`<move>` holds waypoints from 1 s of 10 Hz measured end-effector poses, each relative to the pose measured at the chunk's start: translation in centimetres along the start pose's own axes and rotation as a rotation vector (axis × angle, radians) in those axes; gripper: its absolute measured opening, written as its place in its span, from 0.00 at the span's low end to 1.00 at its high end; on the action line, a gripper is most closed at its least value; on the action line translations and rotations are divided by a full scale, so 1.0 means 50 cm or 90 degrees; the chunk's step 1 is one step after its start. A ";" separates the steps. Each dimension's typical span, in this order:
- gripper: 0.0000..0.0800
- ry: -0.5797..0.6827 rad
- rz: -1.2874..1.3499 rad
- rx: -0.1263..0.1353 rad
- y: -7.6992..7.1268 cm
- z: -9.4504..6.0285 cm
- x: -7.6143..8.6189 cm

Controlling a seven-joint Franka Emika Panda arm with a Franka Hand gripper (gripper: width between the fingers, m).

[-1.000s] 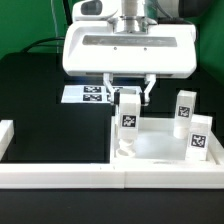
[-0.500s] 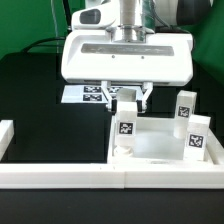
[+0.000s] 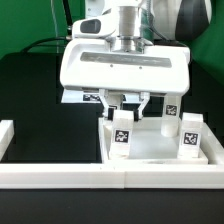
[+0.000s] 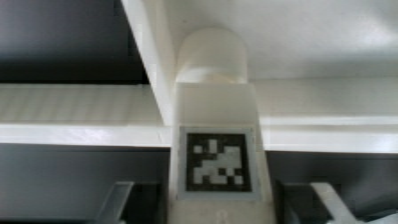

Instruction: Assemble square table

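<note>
The white square table top (image 3: 155, 150) lies at the exterior view's right, behind the front bar. Three short white tagged legs stand on it: one at its near-left corner (image 3: 122, 134) and two on the right (image 3: 168, 118) (image 3: 190, 137). My gripper (image 3: 129, 105) hangs over the near-left leg with a finger on each side. In the wrist view the leg (image 4: 217, 120) rises between my fingers (image 4: 134, 200), with a dark finger pad against it on each side. The gripper (image 4: 231, 200) is closed on the leg. The table top's rim (image 4: 71, 105) runs behind the leg.
A long white border bar (image 3: 60, 177) runs along the front, and another (image 3: 5, 135) stands at the left edge. The marker board (image 3: 80, 97) lies on the black table behind, mostly hidden by the gripper body.
The gripper has come down and nearer around the near-left leg. The leg, the table top and the two right legs have shifted toward the exterior view's left, and the near-left leg is lower in the picture.
</note>
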State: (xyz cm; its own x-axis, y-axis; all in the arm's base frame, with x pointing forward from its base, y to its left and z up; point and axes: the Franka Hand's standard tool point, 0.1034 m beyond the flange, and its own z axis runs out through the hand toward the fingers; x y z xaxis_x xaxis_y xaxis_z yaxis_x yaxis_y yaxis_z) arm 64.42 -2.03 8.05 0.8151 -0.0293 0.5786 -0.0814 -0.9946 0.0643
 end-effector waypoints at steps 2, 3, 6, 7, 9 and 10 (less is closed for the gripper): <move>0.49 -0.001 0.000 0.000 0.000 0.001 -0.002; 0.66 -0.001 0.000 0.000 0.000 0.001 -0.003; 0.80 -0.002 0.000 0.000 0.000 0.002 -0.004; 0.81 -0.002 0.000 0.000 0.000 0.002 -0.004; 0.81 -0.004 0.000 0.001 0.000 0.003 -0.005; 0.81 -0.056 0.025 0.026 -0.010 0.005 -0.015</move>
State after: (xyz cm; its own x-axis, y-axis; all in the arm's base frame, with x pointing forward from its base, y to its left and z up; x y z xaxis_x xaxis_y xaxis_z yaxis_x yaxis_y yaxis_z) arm 64.00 -1.52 7.40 0.8591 -0.0753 0.5062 -0.0927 -0.9956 0.0092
